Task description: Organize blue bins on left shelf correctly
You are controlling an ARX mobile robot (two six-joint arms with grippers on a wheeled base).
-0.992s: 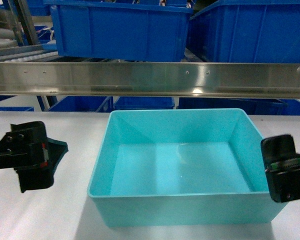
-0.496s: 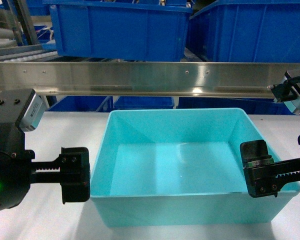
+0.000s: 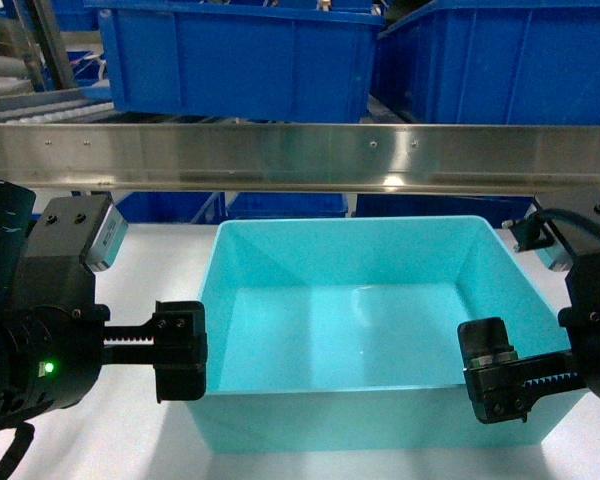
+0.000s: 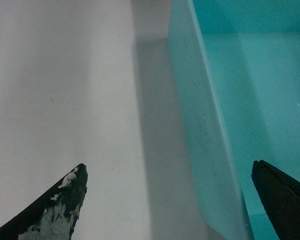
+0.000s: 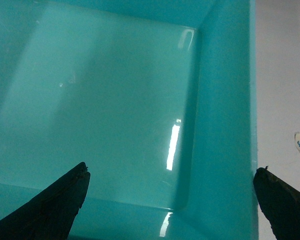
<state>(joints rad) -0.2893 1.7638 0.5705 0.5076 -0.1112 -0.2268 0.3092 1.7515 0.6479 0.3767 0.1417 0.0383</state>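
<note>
Both arms have closed in on the turquoise bin (image 3: 380,330) near the counter's (image 3: 100,440) front edge. The left gripper (image 4: 190,200) and right gripper (image 5: 170,200) each straddle a side wall, jaws spread, so a two-handed lift looks imminent.

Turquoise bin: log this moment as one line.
turquoise bin: empty, on white table | left tool: open, straddling left wall | right tool: open, straddling right wall | not gripped yet

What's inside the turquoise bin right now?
Nothing visible: the turquoise bin shows a bare floor with glare in the head and right wrist views. The near inside corners are hidden by its front wall and the right hand.
</note>
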